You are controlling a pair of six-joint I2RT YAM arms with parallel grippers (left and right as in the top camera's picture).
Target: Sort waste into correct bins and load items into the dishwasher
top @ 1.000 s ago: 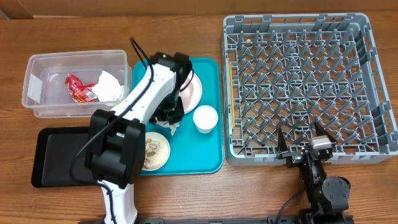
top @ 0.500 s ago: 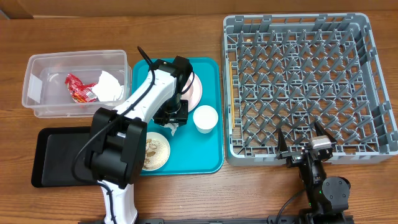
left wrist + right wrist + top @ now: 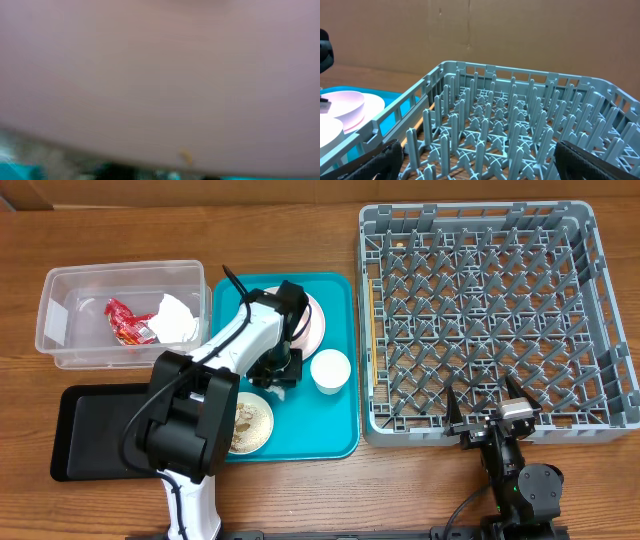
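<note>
The grey dish rack (image 3: 490, 310) fills the right side of the table, with no dishes in it. Beside it lies the teal tray (image 3: 340, 435), which holds all the dishes in view. Past the tray's left rim stand the clear tub (image 3: 60, 340) and, nearer the robot, the black tray (image 3: 90, 430). The tub holds a red wrapper (image 3: 128, 320) and a white napkin (image 3: 178, 318).

On the teal tray are the wide plate (image 3: 314, 320) at the far end, a bowl with pale crumbs (image 3: 250, 423) at the near end, and a white cup (image 3: 329, 370) between them toward the rack.

The left gripper (image 3: 278, 368) is low over the tray's middle, just beside the cup. A crumpled napkin (image 3: 283, 389) shows directly at its near edge, touching or nearly so. From above, the gripper body hides its jaws, and the left wrist view is a pale blur, perhaps the plate seen very close. It cannot be told whether the jaws have pinched the paper. The lump has no clear long axis.

The likely next move is to finish closing the left jaws low over the tray. The left arm is far nearer. The right gripper (image 3: 484, 408) sits well apart at the rack's near wall, fingers spread wide and empty.
</note>
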